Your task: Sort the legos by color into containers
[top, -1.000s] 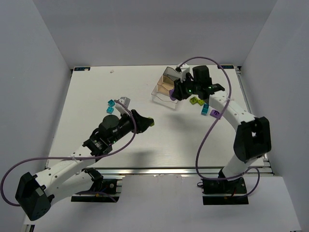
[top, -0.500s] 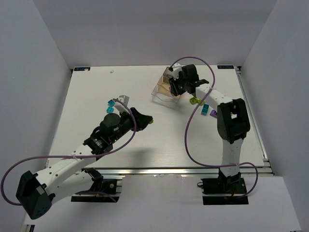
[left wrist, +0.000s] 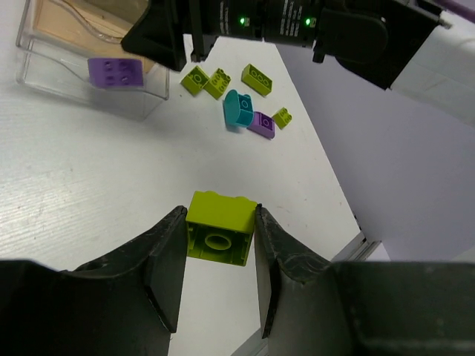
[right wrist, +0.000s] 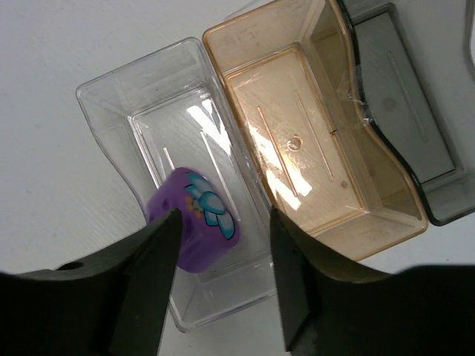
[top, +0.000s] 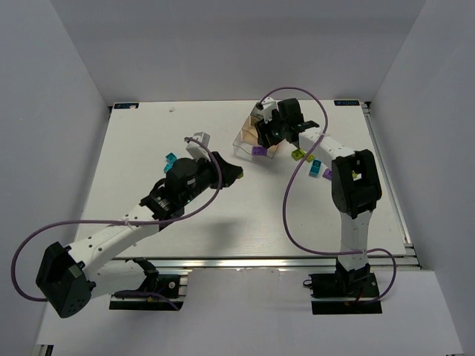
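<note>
Two arms reaching out.
My left gripper (left wrist: 219, 222) clamps a lime brick (left wrist: 220, 236); my right gripper (right wrist: 223, 222), stretched toward eleven o'clock, hangs spread over the tray (right wrist: 111, 104), purple brick (right wrist: 194, 221) loose between.

Both arms, left (top: 111, 241) and right (top: 349, 230), have white links, black joint housings and black base plates. A purple cable (top: 286, 215) loops loosely along each. The left gripper (left wrist: 219, 222) has matte black, blunt fingers (left wrist: 167, 259). Two green lights (left wrist: 241, 20) show on the right wrist housing.
</note>
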Controlling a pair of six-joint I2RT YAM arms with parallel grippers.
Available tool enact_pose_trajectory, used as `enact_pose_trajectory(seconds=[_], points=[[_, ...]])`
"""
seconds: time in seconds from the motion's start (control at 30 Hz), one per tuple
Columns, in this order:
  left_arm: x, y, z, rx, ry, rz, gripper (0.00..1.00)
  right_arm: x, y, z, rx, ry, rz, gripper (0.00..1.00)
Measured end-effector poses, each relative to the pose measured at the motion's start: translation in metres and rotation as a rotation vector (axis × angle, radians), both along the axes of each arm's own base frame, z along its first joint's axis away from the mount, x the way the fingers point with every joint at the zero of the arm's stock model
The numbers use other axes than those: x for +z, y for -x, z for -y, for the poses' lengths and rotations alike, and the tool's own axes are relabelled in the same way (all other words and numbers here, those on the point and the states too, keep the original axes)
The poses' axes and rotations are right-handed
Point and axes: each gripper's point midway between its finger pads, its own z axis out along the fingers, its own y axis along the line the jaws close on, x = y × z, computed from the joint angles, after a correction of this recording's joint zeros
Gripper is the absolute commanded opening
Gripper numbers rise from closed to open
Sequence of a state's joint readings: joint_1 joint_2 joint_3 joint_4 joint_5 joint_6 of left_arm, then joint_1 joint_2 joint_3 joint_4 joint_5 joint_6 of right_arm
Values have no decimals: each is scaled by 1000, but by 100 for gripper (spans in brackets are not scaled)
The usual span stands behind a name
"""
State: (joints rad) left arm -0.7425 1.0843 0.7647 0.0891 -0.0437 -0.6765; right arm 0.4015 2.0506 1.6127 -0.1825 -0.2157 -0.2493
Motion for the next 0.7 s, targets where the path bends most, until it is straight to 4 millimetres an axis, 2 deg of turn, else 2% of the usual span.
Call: enact_pose_trajectory(seconds=[0.17,0.27,0.33,0.4,0.43,0.5,0.57,0.63,0.7], points=[[4,-24,12,7,-17,-12,2,-10,10,-1,22,-2,-41,78],[3,-45,14,29,-27,-31,1,-10,17,2,31,-13,-79,74],[1,-61,14,54,-35,-53,0,-1,21,7,52,-47,-96,46],[-1,-83,16,81,-40,-70,0,19,27,19,74,-109,-94,12],[-3,-92,17,91,-48,-83,0,35,30,29,94,-145,-77,8],[-6,-117,25,108,-59,-99,0,68,38,51,105,-193,-39,11],[-13,-140,35,115,-80,-117,0,97,46,68,119,-218,23,19],[-20,-160,47,115,-95,-122,0,117,65,71,165,-233,69,27],[-33,-178,59,110,-122,-131,0,126,89,65,228,-247,98,32]])
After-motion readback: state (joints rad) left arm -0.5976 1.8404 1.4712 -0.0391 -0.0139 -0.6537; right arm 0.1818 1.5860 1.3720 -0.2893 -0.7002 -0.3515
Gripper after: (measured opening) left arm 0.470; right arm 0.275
